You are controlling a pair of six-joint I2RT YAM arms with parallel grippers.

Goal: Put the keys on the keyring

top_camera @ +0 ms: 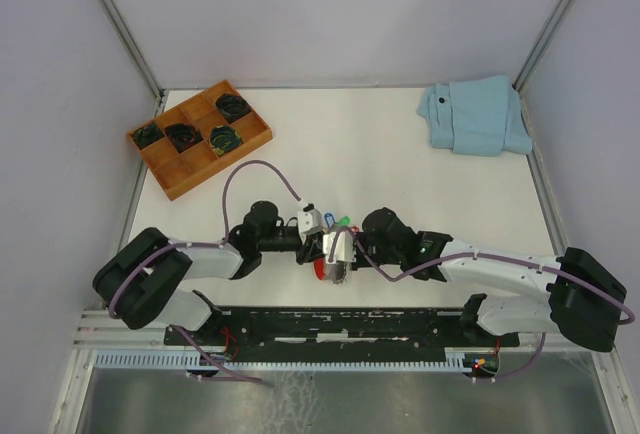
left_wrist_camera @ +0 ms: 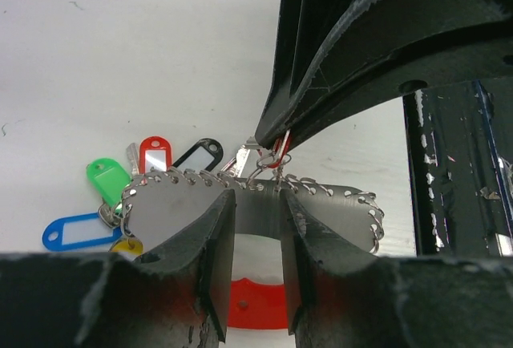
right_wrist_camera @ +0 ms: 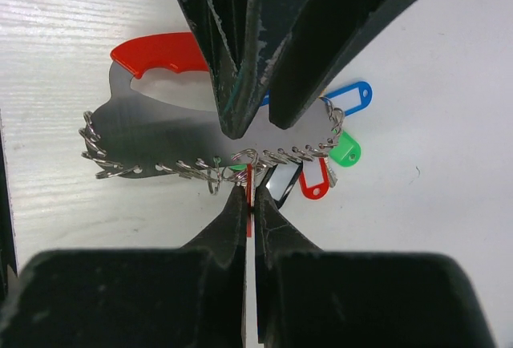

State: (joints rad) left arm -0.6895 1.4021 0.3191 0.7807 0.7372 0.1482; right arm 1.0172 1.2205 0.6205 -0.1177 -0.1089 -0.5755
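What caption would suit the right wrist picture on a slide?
Right tool pinches a red tag at the edge of the keyring; left tool part open above it.

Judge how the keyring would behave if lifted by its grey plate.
The keyring looks like a rigid plate, so it would probably stay stiff. Its edge rings and tagged keys hang loose and would likely swing, except the red tag pinched in the right fingers. The smooth face might slip between the left fingers.

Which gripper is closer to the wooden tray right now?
Left. The left gripper sits left of the keyring, toward the wooden tray at the table's far left; the right gripper is right of the keyring, farther off.
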